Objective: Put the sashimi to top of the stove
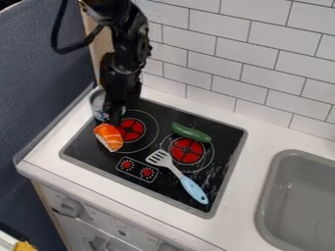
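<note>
The black gripper point(116, 116) hangs down at the upper left of the stove, its lower end right at the back edge of the sashimi. Orange with white stripes and a white underside, the sashimi point(109, 137) is at the left part of the black stove top point(91, 151), in front of and left of the rear left red burner. Whether the gripper touches or holds it, I cannot tell.
A metal can point(98, 102) stands behind, partly hidden by the arm. On the stove lie a cucumber point(191, 133) and a blue-handled spatula point(193, 189). A grey sink point(288, 196) is at the right, a tiled wall behind.
</note>
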You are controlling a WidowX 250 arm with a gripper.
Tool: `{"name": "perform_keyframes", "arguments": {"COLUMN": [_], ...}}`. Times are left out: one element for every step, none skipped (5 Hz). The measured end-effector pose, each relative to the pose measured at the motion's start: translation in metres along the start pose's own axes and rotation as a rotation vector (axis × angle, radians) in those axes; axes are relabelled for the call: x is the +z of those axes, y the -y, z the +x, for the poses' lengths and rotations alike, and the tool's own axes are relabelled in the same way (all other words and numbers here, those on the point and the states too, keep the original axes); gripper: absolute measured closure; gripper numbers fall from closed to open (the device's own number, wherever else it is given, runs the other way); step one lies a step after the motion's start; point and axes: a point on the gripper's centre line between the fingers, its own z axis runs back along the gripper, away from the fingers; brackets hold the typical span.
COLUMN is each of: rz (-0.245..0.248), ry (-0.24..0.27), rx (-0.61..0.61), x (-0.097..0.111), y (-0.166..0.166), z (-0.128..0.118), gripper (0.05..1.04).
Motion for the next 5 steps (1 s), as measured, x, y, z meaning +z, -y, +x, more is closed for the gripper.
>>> {"name": "perform_keyframes", "arguments": {"rz": [0.018, 0.037, 0.085, 0.107, 0.115], "ry": [0.033, 0.071, 0.025, 0.010, 0.002], "rx": [-0.100, -0.166, -0.208, -0.224, -0.221], "x": [-0.001, -0.004, -0.026, -0.038, -0.040], "y": [-0.015, -0.022, -0.025, -0.024, -0.026], "z": [0.003, 0.007, 0.005, 0.003, 0.000], "gripper": [0.083, 0.083, 0.083, 0.083, 0.137]}}
